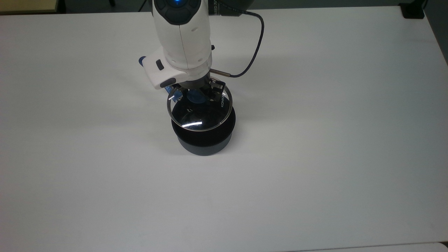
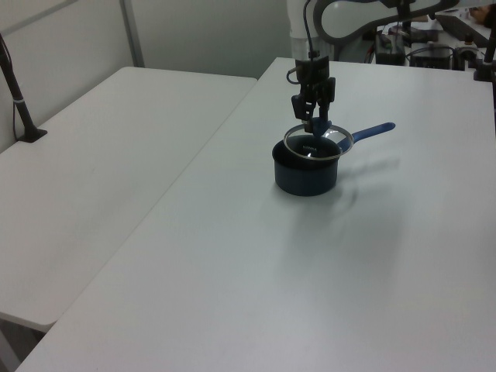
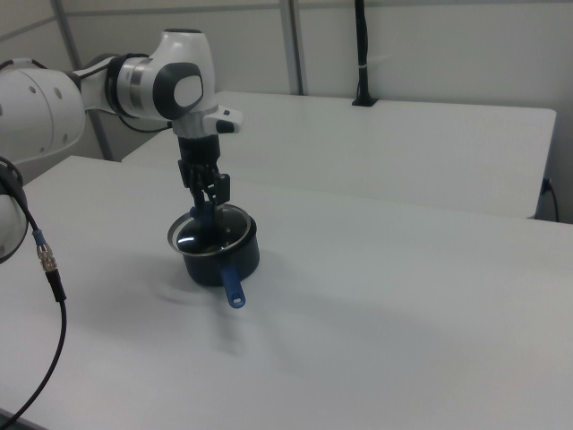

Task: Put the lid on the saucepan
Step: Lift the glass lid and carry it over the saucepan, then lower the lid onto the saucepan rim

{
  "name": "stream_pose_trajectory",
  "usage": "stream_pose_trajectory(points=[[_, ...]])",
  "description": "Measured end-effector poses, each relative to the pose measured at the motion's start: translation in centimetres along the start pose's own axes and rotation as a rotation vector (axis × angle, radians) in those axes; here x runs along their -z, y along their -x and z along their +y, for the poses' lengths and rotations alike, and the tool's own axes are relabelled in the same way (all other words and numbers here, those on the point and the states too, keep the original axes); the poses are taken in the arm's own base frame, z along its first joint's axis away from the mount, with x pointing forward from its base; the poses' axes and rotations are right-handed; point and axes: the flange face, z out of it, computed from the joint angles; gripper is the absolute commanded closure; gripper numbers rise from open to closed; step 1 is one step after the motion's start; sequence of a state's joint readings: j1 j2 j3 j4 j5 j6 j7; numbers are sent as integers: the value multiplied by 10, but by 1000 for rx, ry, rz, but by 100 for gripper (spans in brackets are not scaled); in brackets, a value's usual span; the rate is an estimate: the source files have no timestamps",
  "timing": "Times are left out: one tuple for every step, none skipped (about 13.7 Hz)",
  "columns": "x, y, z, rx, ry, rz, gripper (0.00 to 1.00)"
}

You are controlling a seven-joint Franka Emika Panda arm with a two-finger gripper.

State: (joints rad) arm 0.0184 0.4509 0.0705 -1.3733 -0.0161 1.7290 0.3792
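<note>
The pan (image 1: pixel 204 140) is sitting on the white worktop (image 1: pixel 315 157), directly beneath the gripper (image 1: pixel 198 95), its dark wall facing the top view's bottom edge. In the right view the pan (image 3: pixel 224 260) is pointing its blue handle (image 3: pixel 232 284) toward the camera; in the left view the handle (image 2: pixel 372 132) is reaching to the left view's right, past the gripper (image 2: pixel 313 124).

The lid (image 1: pixel 199 115) is hanging just above the pan's mouth, covering most of it, with its steel rim catching a bright glint. In the left view the lid (image 2: pixel 318 145) is lying close to level over the pan (image 2: pixel 306 174). Whether it is touching the pan's rim cannot be told. In the right view the lid (image 3: pixel 208 237) is likewise lying across the pan's top.

The gripper is pointing straight down, its fingers closing on the blue knob (image 1: pixel 196 98) at the lid's centre. In the right view the gripper (image 3: pixel 204 208) is standing upright over the lid.

Above it, the white arm (image 1: pixel 182 35) is rising toward the top view's upper edge, and a dark cable (image 1: pixel 257 45) is looping off to the top view's right of the gripper.
</note>
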Motion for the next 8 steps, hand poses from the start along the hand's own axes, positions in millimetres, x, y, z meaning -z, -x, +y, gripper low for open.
stream_pose_trajectory(points=[[-4,-1,-1,1,2,-6,46],[-8,-3,-2,1,2,-7,46],[-11,-5,-4,3,0,-4,46],[-12,-6,-5,4,-1,-3,46],[-12,-8,-7,4,-2,0,46],[-12,-8,-9,4,-3,4,46],[-11,-9,-12,3,-5,13,46],[-10,-10,-15,-12,-7,29,46]])
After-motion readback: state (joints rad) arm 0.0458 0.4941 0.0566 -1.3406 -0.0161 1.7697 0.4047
